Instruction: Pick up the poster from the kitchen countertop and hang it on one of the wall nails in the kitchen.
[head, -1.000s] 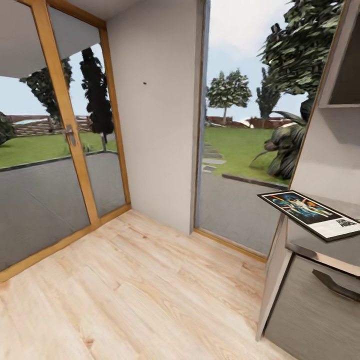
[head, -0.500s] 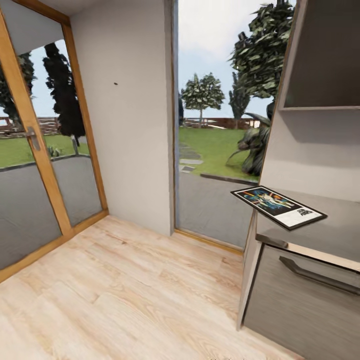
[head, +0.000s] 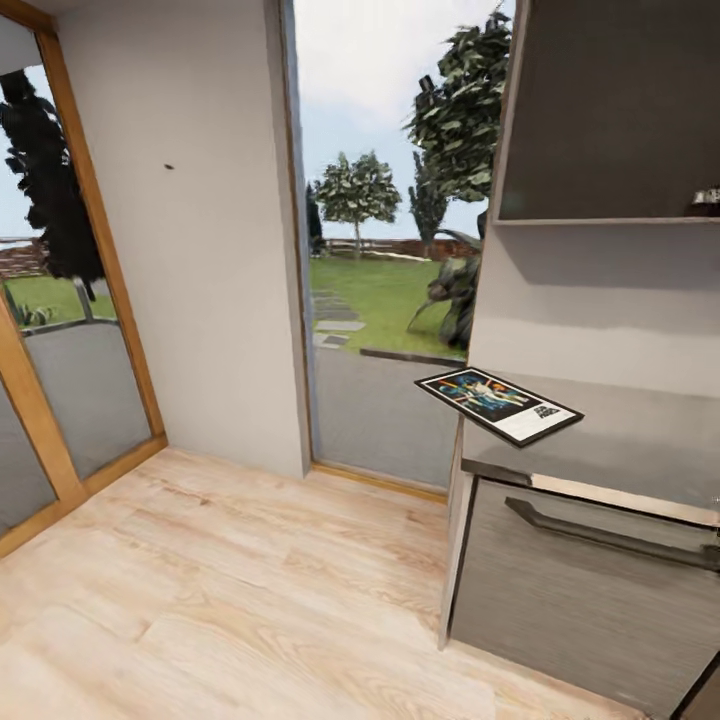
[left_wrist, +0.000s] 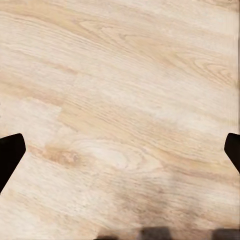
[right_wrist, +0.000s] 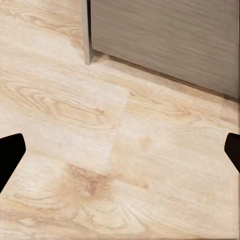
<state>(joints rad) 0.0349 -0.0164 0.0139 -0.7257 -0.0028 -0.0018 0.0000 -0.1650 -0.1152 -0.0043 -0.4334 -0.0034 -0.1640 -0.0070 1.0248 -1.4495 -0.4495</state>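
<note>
The black-framed poster (head: 498, 404) lies flat on the left end of the grey kitchen countertop (head: 630, 445), one corner jutting past the counter's end toward the window. A small dark wall nail (head: 168, 166) sits high on the white wall section to the left. In the left wrist view my left gripper (left_wrist: 120, 150) is open over bare wooden floor, its dark fingertips (left_wrist: 10, 155) wide apart. My right gripper (right_wrist: 120, 150) is open too, its fingertips (right_wrist: 10, 152) spread above the floor near the foot of the grey cabinet (right_wrist: 165, 35).
A grey cabinet front with a dark bar handle (head: 600, 535) stands under the counter. An open wall shelf (head: 610, 110) hangs above it. A tall window (head: 385, 250) and a wood-framed glass door (head: 40, 400) flank the white wall. Light wooden floor (head: 230, 600) spreads in front.
The whole picture has slid left as the camera turned right. More of the counter, cabinet and upper shelf shows now; the poster lies as before.
</note>
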